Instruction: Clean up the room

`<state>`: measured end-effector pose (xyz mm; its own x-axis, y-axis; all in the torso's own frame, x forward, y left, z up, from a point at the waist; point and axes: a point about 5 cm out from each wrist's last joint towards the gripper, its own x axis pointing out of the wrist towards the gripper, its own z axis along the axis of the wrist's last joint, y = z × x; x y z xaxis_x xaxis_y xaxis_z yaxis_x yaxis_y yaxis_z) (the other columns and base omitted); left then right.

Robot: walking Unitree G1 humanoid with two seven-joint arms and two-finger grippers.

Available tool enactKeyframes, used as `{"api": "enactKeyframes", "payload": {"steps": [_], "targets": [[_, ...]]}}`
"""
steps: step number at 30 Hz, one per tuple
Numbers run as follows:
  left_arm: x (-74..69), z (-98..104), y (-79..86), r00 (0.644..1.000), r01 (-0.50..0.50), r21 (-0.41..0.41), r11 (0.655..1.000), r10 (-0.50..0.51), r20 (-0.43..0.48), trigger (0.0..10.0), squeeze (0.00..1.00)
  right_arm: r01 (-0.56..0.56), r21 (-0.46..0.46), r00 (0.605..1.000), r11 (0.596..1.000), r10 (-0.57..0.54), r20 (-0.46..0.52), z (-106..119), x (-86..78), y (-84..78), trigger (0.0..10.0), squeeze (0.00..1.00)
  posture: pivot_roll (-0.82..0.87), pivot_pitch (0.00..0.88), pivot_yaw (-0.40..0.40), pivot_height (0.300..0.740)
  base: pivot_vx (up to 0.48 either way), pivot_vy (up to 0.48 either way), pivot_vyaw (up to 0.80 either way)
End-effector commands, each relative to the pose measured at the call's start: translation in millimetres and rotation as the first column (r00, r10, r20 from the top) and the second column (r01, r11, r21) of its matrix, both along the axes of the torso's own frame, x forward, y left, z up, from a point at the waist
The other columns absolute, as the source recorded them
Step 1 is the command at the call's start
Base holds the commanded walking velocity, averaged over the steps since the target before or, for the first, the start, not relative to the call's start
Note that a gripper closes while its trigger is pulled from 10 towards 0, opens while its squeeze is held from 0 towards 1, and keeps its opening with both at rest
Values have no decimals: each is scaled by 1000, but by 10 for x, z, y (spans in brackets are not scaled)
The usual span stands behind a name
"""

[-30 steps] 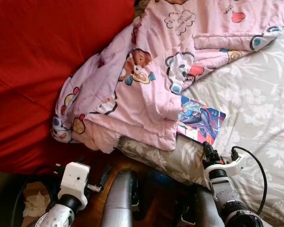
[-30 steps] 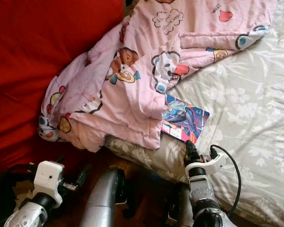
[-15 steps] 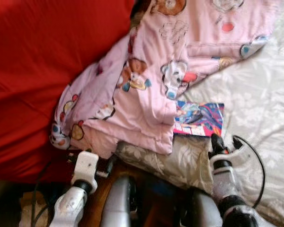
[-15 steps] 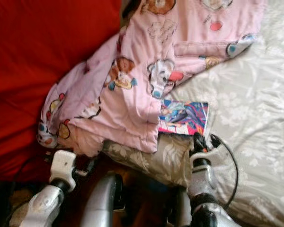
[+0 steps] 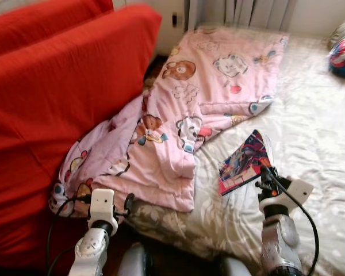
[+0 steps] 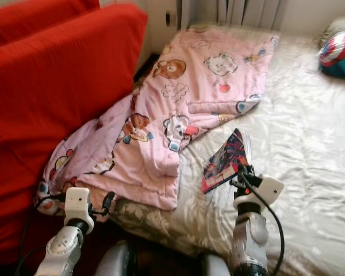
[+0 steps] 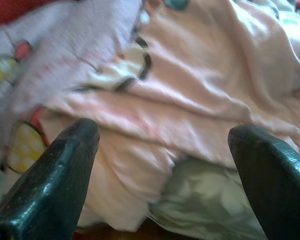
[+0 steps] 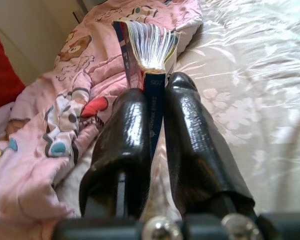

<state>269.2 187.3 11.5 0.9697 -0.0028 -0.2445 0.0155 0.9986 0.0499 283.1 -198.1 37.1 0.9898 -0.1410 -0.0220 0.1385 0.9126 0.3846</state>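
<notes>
Item one, nearest me at about 5 o'clock: my right gripper [image 8: 157, 117] is clamped on the spine edge of a colourful book [image 5: 245, 162], which I hold tilted up off the grey floral bedsheet [image 5: 310, 144]; at 7 o'clock my left gripper [image 7: 165, 150] hangs with fingers spread wide and nothing held, just before the pink cartoon blanket [image 5: 184, 115]. Item two, further out: that blanket lies rumpled from 9 toward 12 o'clock against the red sofa [image 5: 52, 86], with a round shield-pattern cushion [image 6: 340, 52] at 2 o'clock. I judge the tidy-up barely begun: book lifted but not put away, blanket unfolded.
</notes>
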Motion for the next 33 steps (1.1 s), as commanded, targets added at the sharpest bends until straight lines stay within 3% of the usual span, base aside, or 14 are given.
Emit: {"api": "enactKeyframes", "payload": {"steps": [1,2,9,13,18,27,33], "targets": [[-82,-128,-1,999,-16,0,1000,16,-50,10000,0,-3,-20,999,1000,2,-33,-72,-60,0,10000,0,-59,0,-34,639,0,0,0],[-94,-175,4,997,-33,-5,999,33,-73,10000,0,0,-57,997,998,-5,-75,-128,-98,-27,10000,0,-58,0,-43,649,0,0,0],[-245,-419,-29,976,-53,-1,999,52,-210,10000,0,-72,-94,968,993,47,-245,-408,-239,-55,10000,0,-67,0,-56,689,0,0,0],[-382,-569,-67,953,-49,-1,999,47,-298,10000,0,-43,-75,915,996,9,-404,-659,-421,-124,10000,0,-50,0,-71,724,0,0,0],[-407,-603,-58,943,-56,10,998,57,-328,10000,0,-47,-83,897,995,6,-441,-703,-444,-123,10000,0,-45,0,-77,740,0,0,0],[-445,-645,-42,930,-75,19,997,77,-360,10000,0,-36,-109,919,993,-10,-394,-609,-335,-149,10000,0,-56,0,-87,740,0,0,0],[-485,-681,-69,920,-73,17,997,74,-384,10000,0,-18,-112,902,994,-32,-430,-650,-366,-169,10000,0,-59,0,-95,740,0,0,0]]}}
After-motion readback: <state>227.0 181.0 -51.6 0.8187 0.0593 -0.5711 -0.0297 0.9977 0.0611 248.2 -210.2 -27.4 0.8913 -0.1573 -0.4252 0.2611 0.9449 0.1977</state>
